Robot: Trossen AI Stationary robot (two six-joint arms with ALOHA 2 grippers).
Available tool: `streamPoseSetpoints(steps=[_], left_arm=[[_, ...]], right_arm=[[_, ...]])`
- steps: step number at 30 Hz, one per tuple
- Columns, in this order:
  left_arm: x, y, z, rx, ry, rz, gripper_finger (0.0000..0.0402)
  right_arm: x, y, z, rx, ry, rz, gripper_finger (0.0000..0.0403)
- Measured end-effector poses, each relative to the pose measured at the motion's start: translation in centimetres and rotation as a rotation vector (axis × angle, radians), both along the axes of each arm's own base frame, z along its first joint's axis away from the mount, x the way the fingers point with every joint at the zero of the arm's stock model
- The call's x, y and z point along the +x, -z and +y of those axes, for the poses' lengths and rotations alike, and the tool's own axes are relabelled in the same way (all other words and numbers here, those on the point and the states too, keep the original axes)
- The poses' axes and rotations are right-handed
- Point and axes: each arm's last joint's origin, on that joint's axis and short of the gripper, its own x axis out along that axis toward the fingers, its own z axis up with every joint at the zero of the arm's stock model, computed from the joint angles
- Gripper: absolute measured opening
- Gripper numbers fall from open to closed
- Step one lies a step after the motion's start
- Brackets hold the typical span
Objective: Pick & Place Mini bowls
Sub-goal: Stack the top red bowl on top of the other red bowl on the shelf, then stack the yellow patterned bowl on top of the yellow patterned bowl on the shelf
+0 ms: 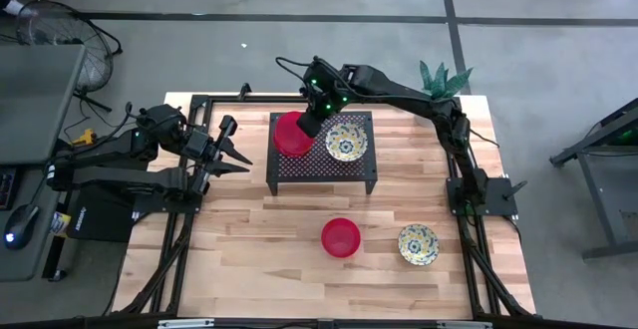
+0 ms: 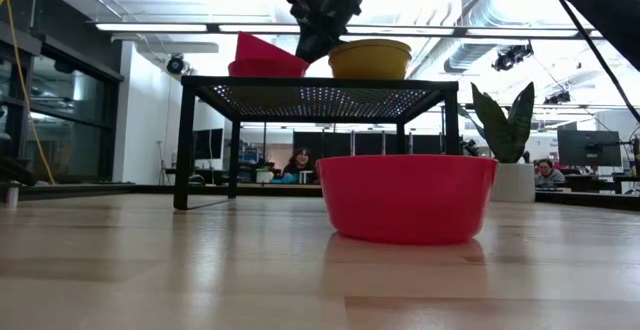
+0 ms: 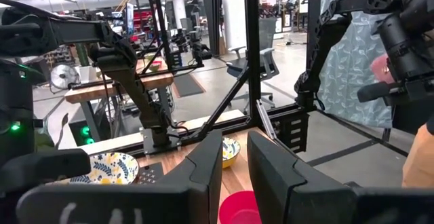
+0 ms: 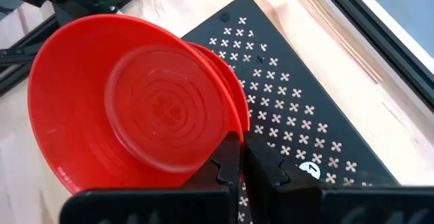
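Note:
A black perforated stand point(image 1: 321, 174) is at the table's middle. On it are a cream-yellow patterned bowl point(image 1: 345, 143) and a red bowl point(image 2: 268, 68) with a second red bowl point(image 4: 135, 102) tilted on top of it. My right gripper point(image 1: 311, 122) is shut on the tilted red bowl. A third red bowl point(image 1: 340, 237) and another patterned bowl point(image 1: 418, 243) rest on their bases on the table nearer the front. My left gripper point(image 1: 233, 148) is open and empty, left of the stand. My right gripper pinches the tilted red bowl's rim point(image 4: 235, 130) between its two fingers, one finger point(image 4: 226, 164) on the inner side of the wall and one outside. The fingers come slanting down from the far right. The bowl is tipped on edge, its lower part in the red bowl under it.
A small white pot with a green plant point(image 1: 444, 78) is at the table's far right corner. The black frame rails point(image 1: 469, 189) run along the table's sides. Bare wood shows left of the red bowl on the table point(image 1: 249, 239).

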Motion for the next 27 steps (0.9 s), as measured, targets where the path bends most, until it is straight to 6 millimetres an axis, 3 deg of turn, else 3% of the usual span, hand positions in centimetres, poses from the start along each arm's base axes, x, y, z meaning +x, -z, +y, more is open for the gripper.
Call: streamPoseSetpoints(steps=[13, 27], left_arm=[[0.00, 0.00, 0.00, 0.000, -0.001, 0.000, 0.0065], [0.00, 0.00, 0.01, -0.012, -0.002, 0.004, 0.0065]], right_arm=[[0.00, 0.00, 0.00, 0.001, 0.001, 0.000, 0.0008], [-0.10, -0.42, 0.03, -0.002, -0.015, -0.022, 0.0120]])
